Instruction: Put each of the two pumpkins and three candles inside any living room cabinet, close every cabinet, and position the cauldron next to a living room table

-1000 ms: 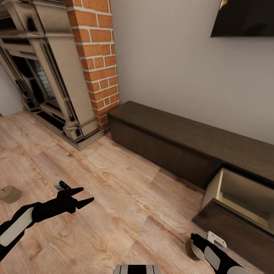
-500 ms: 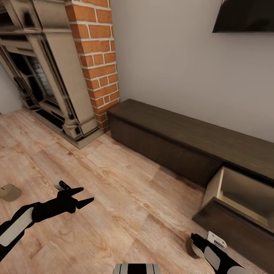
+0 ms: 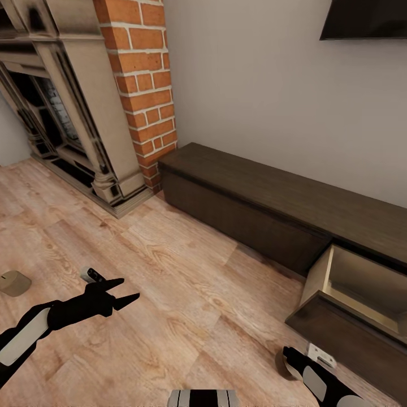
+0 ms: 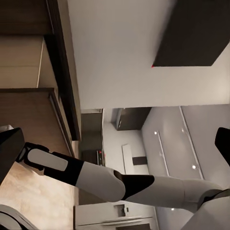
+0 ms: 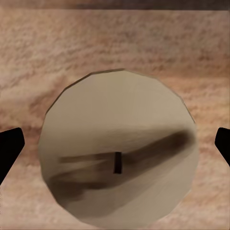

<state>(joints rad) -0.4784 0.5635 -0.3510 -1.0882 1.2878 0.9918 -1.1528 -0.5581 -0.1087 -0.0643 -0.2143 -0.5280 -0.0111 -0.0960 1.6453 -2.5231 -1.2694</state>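
Note:
A beige candle (image 5: pixel 117 110) with a short wick stands upright on the wooden floor, and my right gripper (image 5: pixel 115 146) hangs open above it, one fingertip on each side, neither touching it. In the head view this candle (image 3: pixel 282 364) peeks out beside my right wrist. Another candle (image 3: pixel 14 282) sits on the floor at the far left. My left gripper (image 3: pixel 125 290) hovers open over bare floor with nothing in it. The long dark-brown cabinet (image 3: pixel 265 206) runs along the wall, and its right-hand drawer (image 3: pixel 353 294) is pulled open, showing a pale interior.
A stone fireplace (image 3: pixel 62 107) and a brick column (image 3: pixel 141 85) stand at the back left. A dark TV (image 3: pixel 367 17) hangs on the wall above the cabinet. Wooden floor (image 3: pixel 186 282) stretches between my arms and the cabinet.
The whole picture has shifted slightly, so the camera moved. Both arms keep their poses, and my right wrist sits at the same spot in the view.

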